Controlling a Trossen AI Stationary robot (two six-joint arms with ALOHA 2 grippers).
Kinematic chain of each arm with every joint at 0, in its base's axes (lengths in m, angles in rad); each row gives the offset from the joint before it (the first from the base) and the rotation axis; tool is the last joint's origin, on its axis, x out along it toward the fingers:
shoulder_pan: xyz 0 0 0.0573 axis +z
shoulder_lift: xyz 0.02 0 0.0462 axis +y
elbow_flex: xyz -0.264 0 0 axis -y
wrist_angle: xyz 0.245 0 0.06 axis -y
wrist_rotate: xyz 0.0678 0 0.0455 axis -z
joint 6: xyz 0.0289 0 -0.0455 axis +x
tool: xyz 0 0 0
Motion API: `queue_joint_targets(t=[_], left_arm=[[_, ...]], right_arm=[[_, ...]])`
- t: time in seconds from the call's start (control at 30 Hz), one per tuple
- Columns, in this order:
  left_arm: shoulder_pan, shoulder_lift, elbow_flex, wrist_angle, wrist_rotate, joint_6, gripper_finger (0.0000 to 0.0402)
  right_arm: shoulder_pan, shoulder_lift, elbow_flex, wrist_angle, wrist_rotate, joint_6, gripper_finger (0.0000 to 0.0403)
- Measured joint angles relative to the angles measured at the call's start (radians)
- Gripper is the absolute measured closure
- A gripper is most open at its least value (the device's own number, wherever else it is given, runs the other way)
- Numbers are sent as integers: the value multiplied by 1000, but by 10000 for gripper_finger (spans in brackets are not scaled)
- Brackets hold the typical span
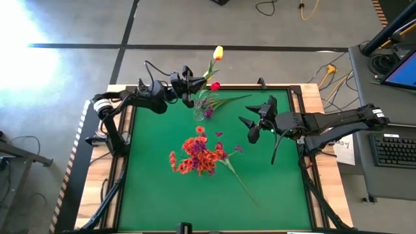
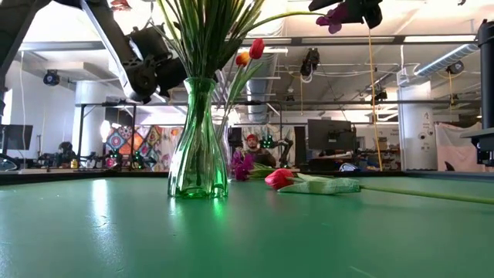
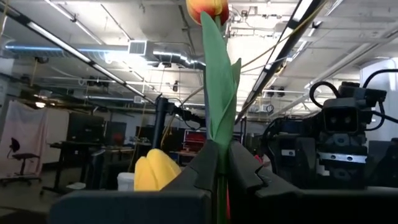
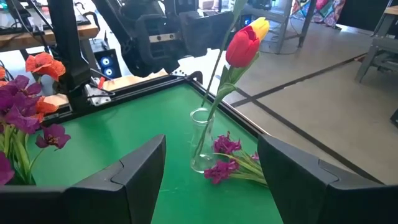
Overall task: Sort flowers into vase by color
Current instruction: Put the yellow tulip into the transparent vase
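The small clear vase (image 4: 202, 144) stands near the table's far edge (image 1: 199, 112), with a red tulip (image 4: 244, 46) and a yellow tulip (image 4: 258, 26) rising from it. My left gripper (image 1: 203, 81) is just above the vase and is shut on a third tulip (image 3: 207, 6), whose head is yellow and orange (image 1: 218, 53). A purple spray (image 4: 224, 160) lies on the table against the vase's foot. My right gripper (image 1: 255, 130) hovers open to the right of the vase, nothing between its fingers (image 4: 211, 174). My left gripper pinches the tulip's green stem and leaf (image 3: 219, 134) between its two fingers, well below the head. The fingers come from the table's left, slanting upward, and lie across the stem. The tulip stands nearly upright, its head high above the fingers and its stem running down toward the vase's mouth.
A larger green-tinted glass vase (image 2: 197, 139) in the middle of the table holds orange-red and purple sprays (image 1: 201, 153). A pink-red tulip (image 2: 282, 179) lies on the green mat beside it, its stem (image 1: 244, 188) reaching toward the near right. A person sits in the room behind the table.
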Motion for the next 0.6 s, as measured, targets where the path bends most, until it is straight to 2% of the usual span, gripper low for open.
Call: queue_joint_targets(t=[0.6], left_arm=[[0,34,-3,1,1,-77,402]], right_arm=[[0,0,0,0,-9,-1,156]])
